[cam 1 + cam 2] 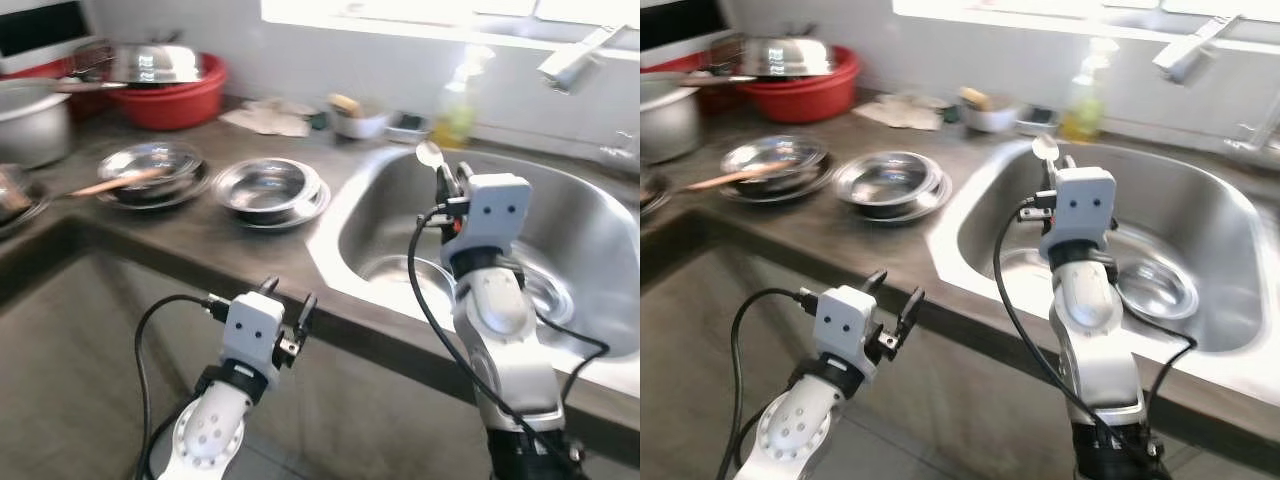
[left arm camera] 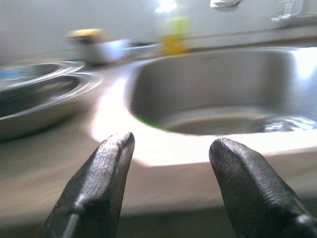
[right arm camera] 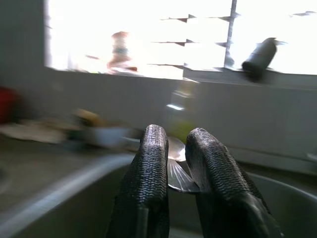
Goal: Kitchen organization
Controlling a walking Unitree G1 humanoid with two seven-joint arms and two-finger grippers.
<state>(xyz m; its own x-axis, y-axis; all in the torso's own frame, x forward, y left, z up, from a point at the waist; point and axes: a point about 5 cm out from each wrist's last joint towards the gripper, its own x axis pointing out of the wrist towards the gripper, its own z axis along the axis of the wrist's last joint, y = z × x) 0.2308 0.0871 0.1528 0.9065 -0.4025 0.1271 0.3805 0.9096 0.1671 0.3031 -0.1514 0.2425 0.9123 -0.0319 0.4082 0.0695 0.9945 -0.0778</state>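
1. Holding a spoon (image 3: 177, 171) between closed fingers, right gripper (image 1: 448, 185) raised at centre right of the head view, above the sink (image 1: 350, 215); bowl of the spoon poking up past the fingertips, probably so it clears the rim.
2. Hanging low at lower centre left, left gripper (image 1: 287, 305) spread wide and gripping nothing, just in front of the counter (image 1: 200, 235) edge, seemingly waiting.
3. Lying in the sink bottom at centre right, a plate (image 1: 1155, 290), perhaps awaiting washing.
4. Sitting on the counter at centre left, two stacks of steel dishes (image 1: 270, 190), one with a wooden-handled utensil (image 1: 120, 183) across it.
5. Standing at upper left, a red basin (image 1: 175, 100) with a lid (image 1: 150, 62) on it; at upper centre, a soap bottle (image 1: 455, 110) near the tap (image 1: 580, 55), handy for washing.
6. Judging the step: carrying the spoon over the sink, not yet set down.
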